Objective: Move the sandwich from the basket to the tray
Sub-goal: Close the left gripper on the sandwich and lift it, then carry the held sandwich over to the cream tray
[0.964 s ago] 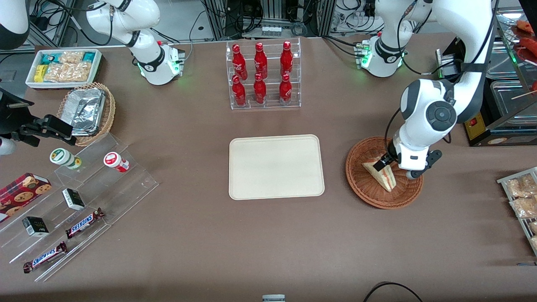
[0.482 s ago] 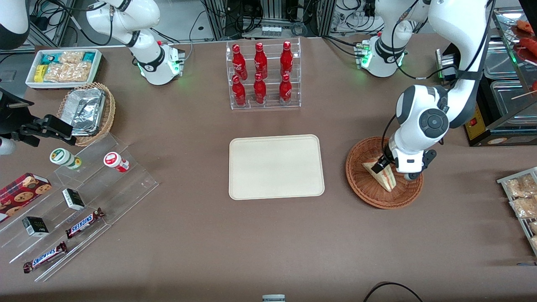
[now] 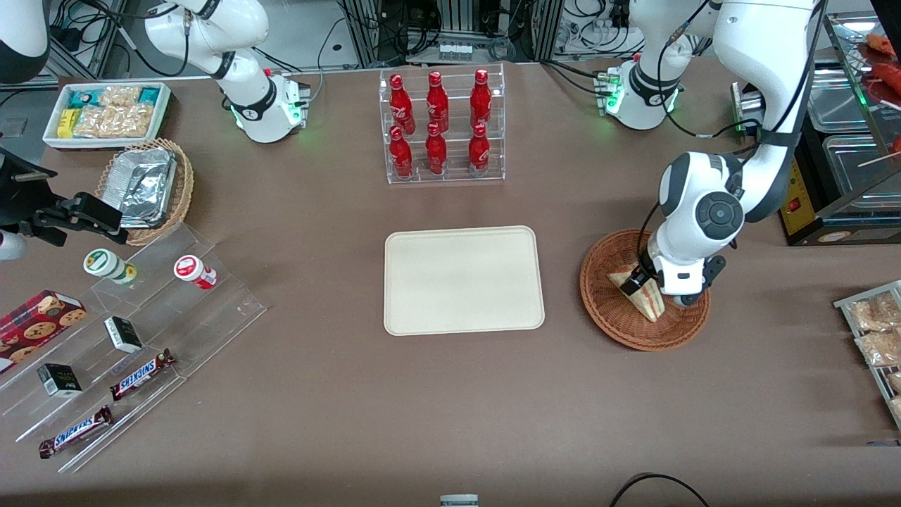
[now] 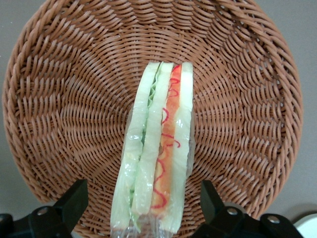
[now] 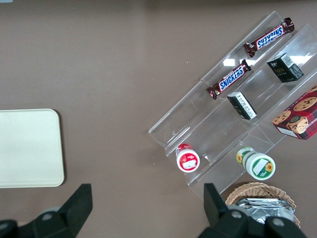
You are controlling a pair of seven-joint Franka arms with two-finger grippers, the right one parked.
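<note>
The wrapped sandwich (image 3: 644, 298) (image 4: 156, 148) stands on edge in the reddish-brown wicker basket (image 3: 611, 310) (image 4: 64, 99), toward the working arm's end of the table. Its pale bread and orange and green filling face the wrist camera. My left gripper (image 3: 644, 282) (image 4: 143, 208) is still above the basket, open, with one black finger (image 4: 74, 201) to each side of the sandwich below. The cream tray (image 3: 463, 279) lies flat and bare beside the basket, at the table's middle.
A clear rack of red bottles (image 3: 442, 127) stands farther from the front camera than the tray. Bagged snacks (image 3: 873, 324) lie at the working arm's table edge. Toward the parked arm's end are a clear stepped shelf (image 3: 141, 338) with candy bars and a lighter foil-tray basket (image 3: 148, 186).
The left arm has sunk lower over the basket, bringing the open fingers down toward the sandwich. Sandwich, basket and tray have stayed where they were.
</note>
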